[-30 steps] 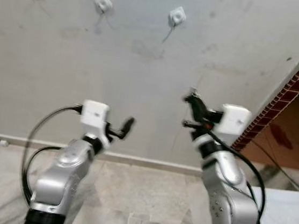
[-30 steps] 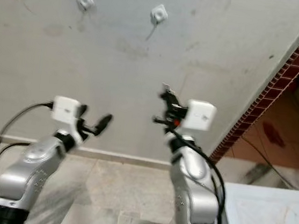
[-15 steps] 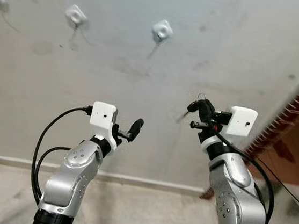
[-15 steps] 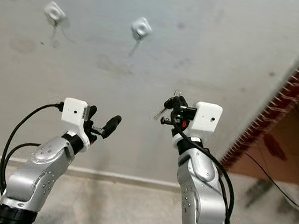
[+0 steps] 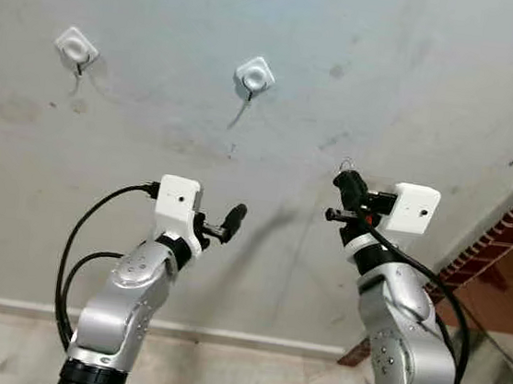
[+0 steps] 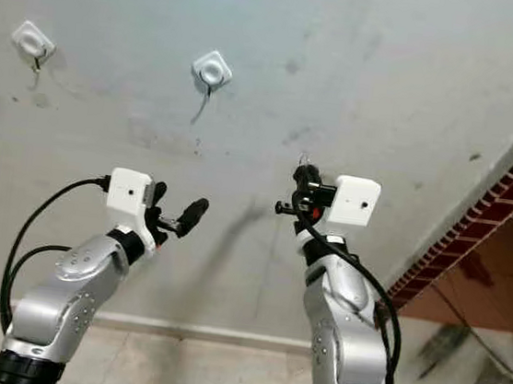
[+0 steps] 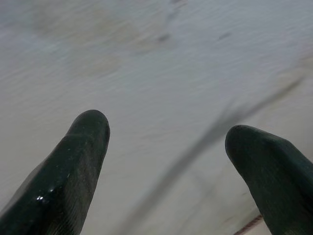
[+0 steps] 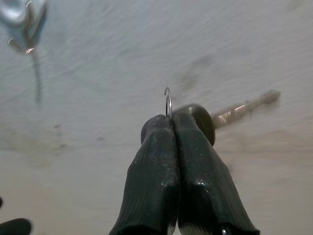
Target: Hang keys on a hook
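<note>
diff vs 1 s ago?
Camera tilted up, so the hooks sit lower in frame; the wall did not move. Right gripper moved slightly, staying at about the same height. Unchanged: its fingers stay shut on the keys; left gripper open, idle.

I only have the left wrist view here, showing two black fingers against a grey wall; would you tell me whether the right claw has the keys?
Observer: Yes, the right claw is shut on the keys, with the key ring poking up between its fingers.
Operator: Thanks. Are there hooks on the wall?
Observer: Two white hooks; the nearer hook sits above and to the left of the right claw.
Operator: And is that hook free?
Observer: Nothing hangs from it that I can see; the far hook is further left, above the open left claw.
</note>
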Available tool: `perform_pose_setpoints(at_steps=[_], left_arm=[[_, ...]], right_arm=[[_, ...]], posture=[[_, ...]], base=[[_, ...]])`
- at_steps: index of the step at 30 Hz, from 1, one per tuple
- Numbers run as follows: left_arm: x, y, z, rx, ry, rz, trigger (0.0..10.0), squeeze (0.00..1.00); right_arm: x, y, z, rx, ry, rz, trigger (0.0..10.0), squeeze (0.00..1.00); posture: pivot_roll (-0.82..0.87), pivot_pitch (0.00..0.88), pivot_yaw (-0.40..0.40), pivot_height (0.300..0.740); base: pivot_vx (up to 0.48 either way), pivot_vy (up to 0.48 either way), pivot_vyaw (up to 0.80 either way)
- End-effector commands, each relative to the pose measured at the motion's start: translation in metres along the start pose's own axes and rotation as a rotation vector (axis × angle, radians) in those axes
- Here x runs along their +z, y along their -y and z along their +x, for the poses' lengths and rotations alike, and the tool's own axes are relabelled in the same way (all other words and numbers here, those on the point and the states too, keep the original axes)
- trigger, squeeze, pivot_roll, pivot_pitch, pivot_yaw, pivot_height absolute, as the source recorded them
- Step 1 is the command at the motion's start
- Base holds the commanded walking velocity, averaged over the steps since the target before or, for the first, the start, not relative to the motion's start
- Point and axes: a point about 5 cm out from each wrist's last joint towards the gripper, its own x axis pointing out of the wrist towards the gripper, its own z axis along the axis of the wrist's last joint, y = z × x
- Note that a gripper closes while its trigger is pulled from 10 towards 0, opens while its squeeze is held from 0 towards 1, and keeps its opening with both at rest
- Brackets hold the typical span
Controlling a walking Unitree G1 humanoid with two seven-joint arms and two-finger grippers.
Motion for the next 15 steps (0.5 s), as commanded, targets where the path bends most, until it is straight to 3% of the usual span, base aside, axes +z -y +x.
perform_pose_setpoints(at_steps=[1, 7, 15], left_arm=[[0.001, -0.002, -0.001, 0.023, 0.002, 0.010, 10.0, 0.00], [0.003, -0.009, -0.002, 0.068, 0.004, 0.037, 10.0, 0.00], [0.003, -0.019, -0.011, 0.113, 0.002, 0.080, 10.0, 0.00]], right_arm=[[0.002, -0.001, 0.000, 0.010, 0.005, -0.011, 10.0, 0.00], [-0.003, -0.004, 0.000, 0.040, -0.014, -0.001, 10.0, 0.00], [-0.016, -0.025, 0.005, 0.178, -0.066, 0.033, 10.0, 0.00]], posture=[[0.10, 0.048, -0.062, 0.740], [0.12, 0.047, -0.065, 0.740], [0.18, 0.047, -0.063, 0.740]], base=[[0.000, 0.000, 0.00], [0.000, 0.000, 0.00], [0.000, 0.000, 0.00]])
